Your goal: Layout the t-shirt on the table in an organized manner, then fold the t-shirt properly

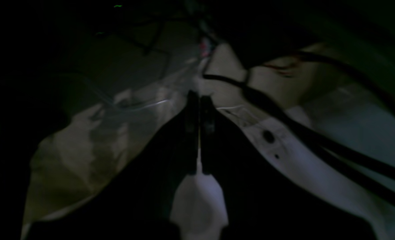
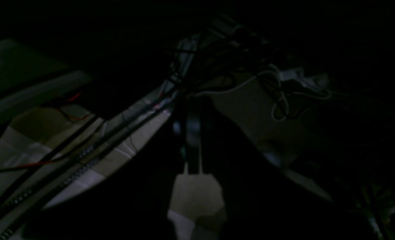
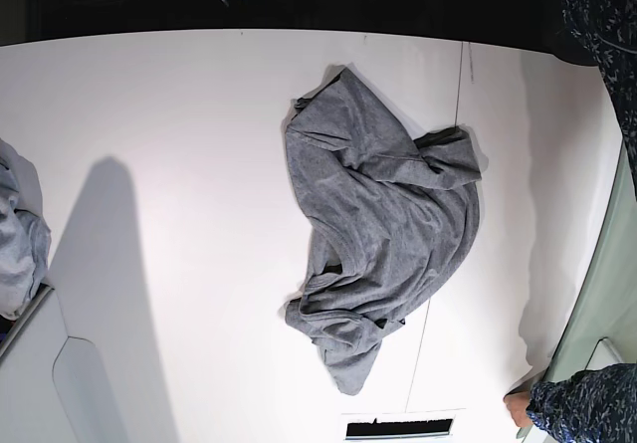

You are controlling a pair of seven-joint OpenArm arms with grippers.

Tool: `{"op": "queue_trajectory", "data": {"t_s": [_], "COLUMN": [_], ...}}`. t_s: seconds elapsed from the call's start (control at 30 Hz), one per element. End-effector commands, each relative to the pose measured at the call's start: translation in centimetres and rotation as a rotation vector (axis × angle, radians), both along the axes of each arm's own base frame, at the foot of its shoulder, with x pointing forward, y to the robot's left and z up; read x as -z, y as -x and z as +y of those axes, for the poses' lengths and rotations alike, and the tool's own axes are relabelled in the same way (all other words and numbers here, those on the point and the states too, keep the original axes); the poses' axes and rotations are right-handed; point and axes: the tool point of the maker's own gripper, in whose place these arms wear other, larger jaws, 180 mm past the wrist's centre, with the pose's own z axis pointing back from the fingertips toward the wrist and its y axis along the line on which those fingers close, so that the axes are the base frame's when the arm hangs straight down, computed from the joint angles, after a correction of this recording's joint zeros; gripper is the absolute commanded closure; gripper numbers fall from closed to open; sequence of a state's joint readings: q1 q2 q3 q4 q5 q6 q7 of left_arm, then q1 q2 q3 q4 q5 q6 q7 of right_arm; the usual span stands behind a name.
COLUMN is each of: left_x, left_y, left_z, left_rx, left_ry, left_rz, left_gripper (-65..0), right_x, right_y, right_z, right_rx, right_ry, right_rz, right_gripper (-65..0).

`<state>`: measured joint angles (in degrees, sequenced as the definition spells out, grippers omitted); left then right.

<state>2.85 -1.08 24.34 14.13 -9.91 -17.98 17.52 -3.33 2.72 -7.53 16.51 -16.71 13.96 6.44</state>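
On the large matte white table [image 3: 179, 124] the plain heather-grey knit t-shirt [image 3: 383, 234] lies crumpled right of centre across the thin seam, nothing spread or folded yet, while the left gripper [image 1: 199, 133] and right gripper [image 2: 192, 140] hang closed and empty.

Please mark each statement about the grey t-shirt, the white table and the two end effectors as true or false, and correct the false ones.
1. The t-shirt lies crumpled on the table. True.
2. The t-shirt is folded neatly. False: it is bunched and wrinkled.
3. The left end effector is shut. True.
4. The right end effector holds the t-shirt. False: it is shut on nothing.
5. A paler cloth bundle lies on top of the t-shirt. False: it sits apart, at the base view's left edge.
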Motion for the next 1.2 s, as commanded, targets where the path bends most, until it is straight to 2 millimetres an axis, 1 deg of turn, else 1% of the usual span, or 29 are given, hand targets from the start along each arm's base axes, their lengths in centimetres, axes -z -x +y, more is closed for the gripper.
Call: {"op": "queue_trajectory", "data": {"t_s": [0.0, 0.1, 0.43, 0.5, 0.6, 0.67, 0.77, 0.87, 1.03, 1.17], "left_x": [-0.2, -0.4, -0.3, -0.1, 0.6, 0.7, 0.7, 0.6, 0.6, 0.6], "left_y": [0.0, -0.1, -0.3, -0.6, -1.4, -2.0, -2.4, -2.3, -2.4, -2.8], "left_z": [-0.7, -1.4, -1.4, -0.8, 1.2, 1.9, 1.6, 1.0, 1.0, 0.9], "left_rx": [0.003, 0.002, -0.003, -0.009, -0.029, -0.037, -0.037, -0.033, -0.034, -0.041], "left_ry": [0.032, 0.073, 0.076, 0.038, -0.096, -0.141, -0.130, -0.097, -0.096, -0.089], "left_rz": [0.001, -0.004, -0.017, -0.029, -0.071, -0.094, -0.103, -0.097, -0.101, -0.125], "left_gripper": [-1.5, -1.5, -1.5, -1.5, -1.5, -1.5, -1.5, -1.5, -1.5, -1.5], "right_x": [-0.1, -0.1, -0.1, -0.1, -0.1, -0.1, -0.1, -0.1, -0.1, -0.1], "right_y": [0.0, 0.0, 0.0, 0.0, 0.0, 0.0, 0.0, -0.1, -0.1, -0.2], "right_z": [0.2, 0.2, 0.2, 0.2, 0.2, 0.2, 0.2, 0.2, 0.2, 0.3], "right_rx": [0.002, 0.003, 0.002, 0.002, 0.002, 0.002, 0.002, 0.003, 0.002, 0.003], "right_ry": [-0.018, -0.018, -0.018, -0.018, -0.018, -0.018, -0.018, -0.018, -0.017, -0.019], "right_rz": [-0.005, -0.005, -0.005, -0.005, -0.005, -0.005, -0.005, -0.006, -0.006, -0.010], "right_gripper": [0.0, 0.0, 0.0, 0.0, 0.0, 0.0, 0.0, 0.0, 0.0, 0.0]}}
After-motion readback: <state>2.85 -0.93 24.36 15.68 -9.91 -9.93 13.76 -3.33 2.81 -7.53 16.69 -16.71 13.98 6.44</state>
